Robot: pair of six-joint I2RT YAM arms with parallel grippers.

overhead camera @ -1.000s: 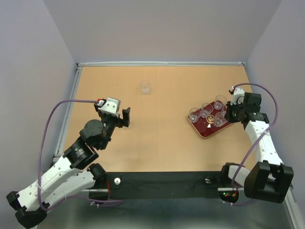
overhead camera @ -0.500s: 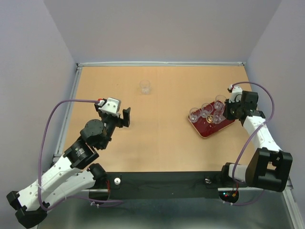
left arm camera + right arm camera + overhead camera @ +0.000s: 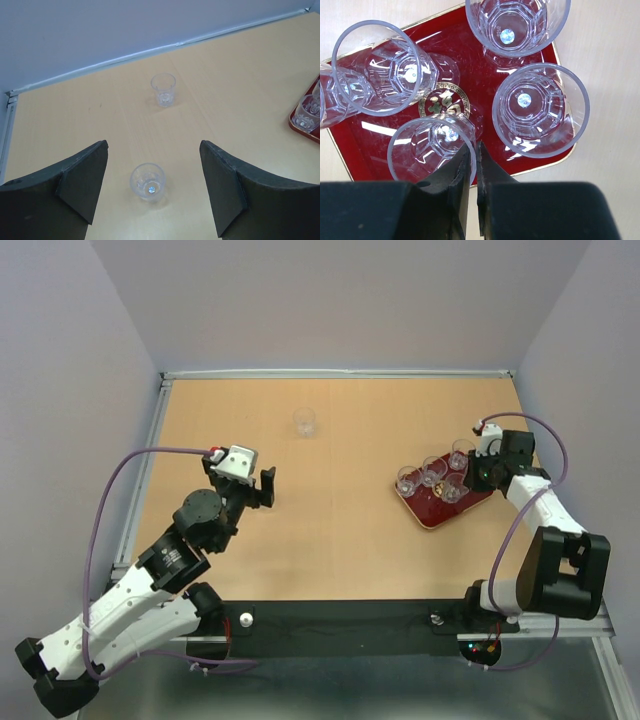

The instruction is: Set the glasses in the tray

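1. Left arm [image 3: 150, 580]: rises from near-left corner, leans toward desk's middle.
2. Left gripper [image 3: 262, 487]: jaws wide apart, nearly level, facing far edge.
3. Right arm [image 3: 545, 515]: runs along right edge, forearm angled inward.
4. Right gripper [image 3: 473, 146]: points down at a slant, fingers pinched on rim of one glass [image 3: 427, 145].

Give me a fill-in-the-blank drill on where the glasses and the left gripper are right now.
1. The tray holds ___ glasses.
2. On the bare table stand ___ glasses.
3. The left gripper, over the nearer table glass, is ___.
4. The tray's round centre emblem is ___ in colour.
Missing words: five; two; open; gold.
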